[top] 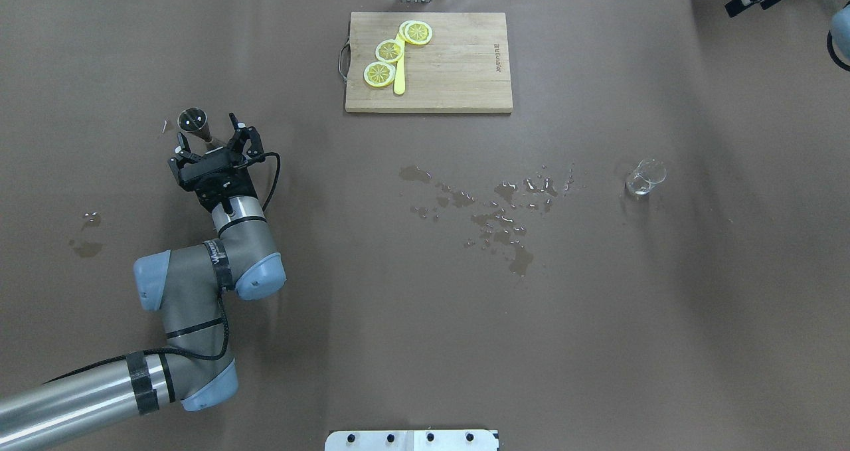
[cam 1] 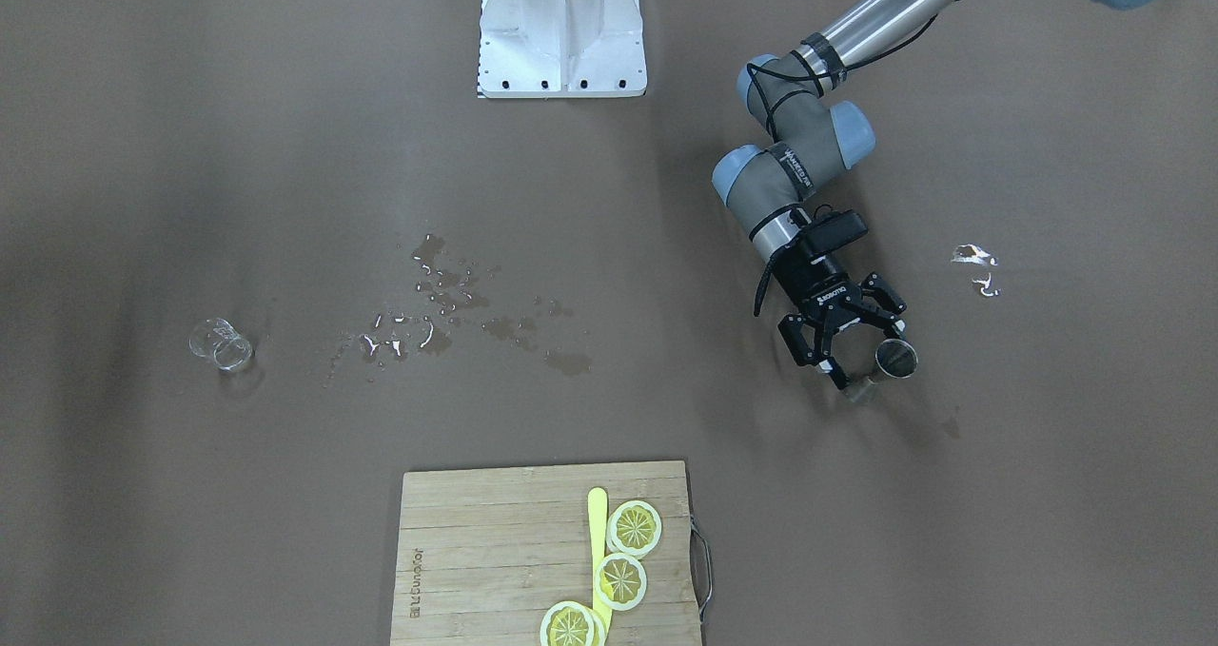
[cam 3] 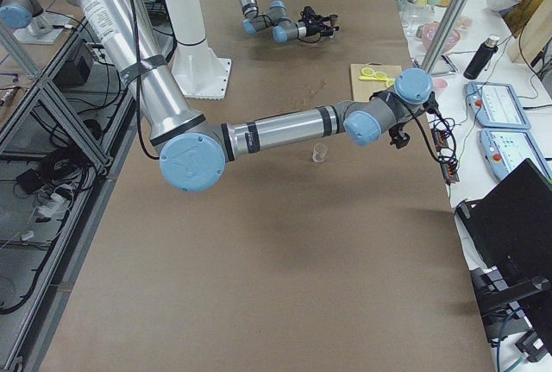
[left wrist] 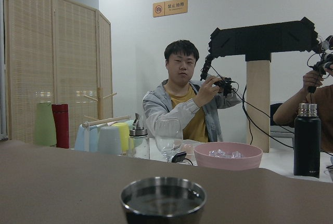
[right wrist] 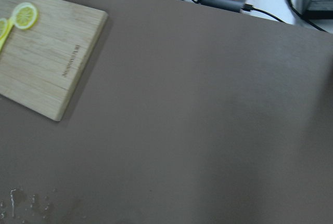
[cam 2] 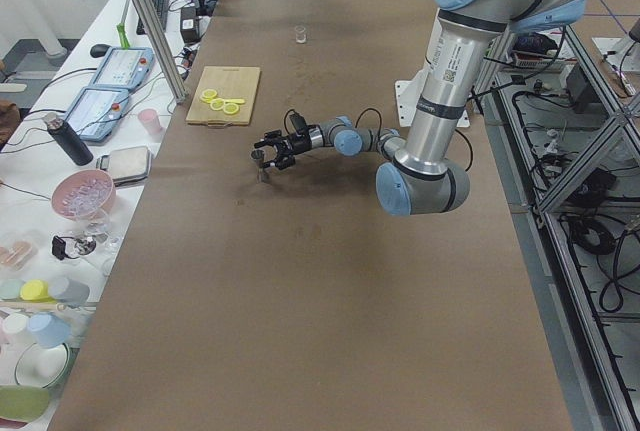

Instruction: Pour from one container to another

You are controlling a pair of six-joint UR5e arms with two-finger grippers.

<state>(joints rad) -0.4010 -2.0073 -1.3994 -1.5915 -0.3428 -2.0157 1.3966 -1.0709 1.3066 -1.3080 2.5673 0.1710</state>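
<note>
Steel cup (left wrist: 163, 199) upright, mouth upward

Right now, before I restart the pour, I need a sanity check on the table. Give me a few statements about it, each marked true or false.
1. The left gripper is open. True.
2. The metal cup is empty. False: liquid shows inside it.
3. The glass stands on the cutting board. False: it stands on the bare table, right of the spill in the overhead view.
4. Lemon slices lie on the cutting board. True.
</note>
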